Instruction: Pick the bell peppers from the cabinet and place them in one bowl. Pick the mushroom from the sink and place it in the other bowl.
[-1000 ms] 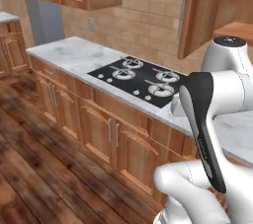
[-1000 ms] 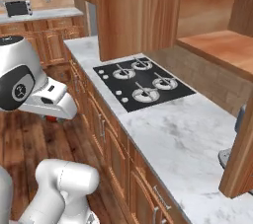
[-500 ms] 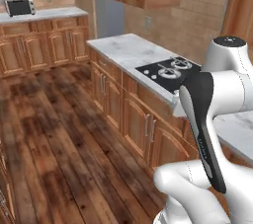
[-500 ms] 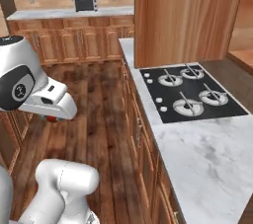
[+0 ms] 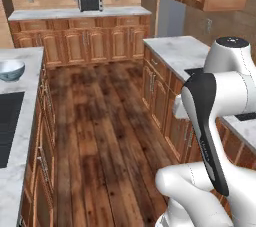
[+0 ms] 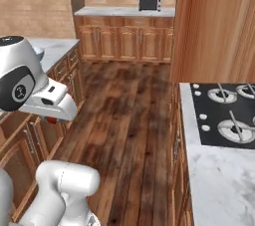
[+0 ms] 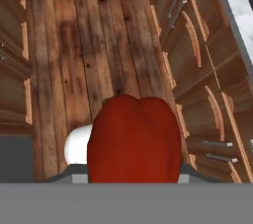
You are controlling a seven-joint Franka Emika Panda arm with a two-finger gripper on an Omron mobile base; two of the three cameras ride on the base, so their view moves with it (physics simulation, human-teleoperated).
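- Your hand was clenched on a bell pepper, which sat low and centre in the hand view and hid the fingertips behind its bulk.
- In the right base view a sliver of the same red showed under the white wrist at mid left, over the wooden floor, clear of any tabletop.
- The pepper looked glossy, deep red and rounded, with two soft lobes at its top and a speck of green stem at its upper left edge.
- A bowl stood at the far left edge of the left base view, on the marble tabletop just above a black panel set into it. It looked pale grey-blue from there; I couldn't tell whether it was the one meant for peppers.
- The relation that mattered: that bowl lay well apart from the hand, up and to the left across the floor in the left base view, so I judged the carry was only partway done.
- The stovetop lay at the right of the right base view.
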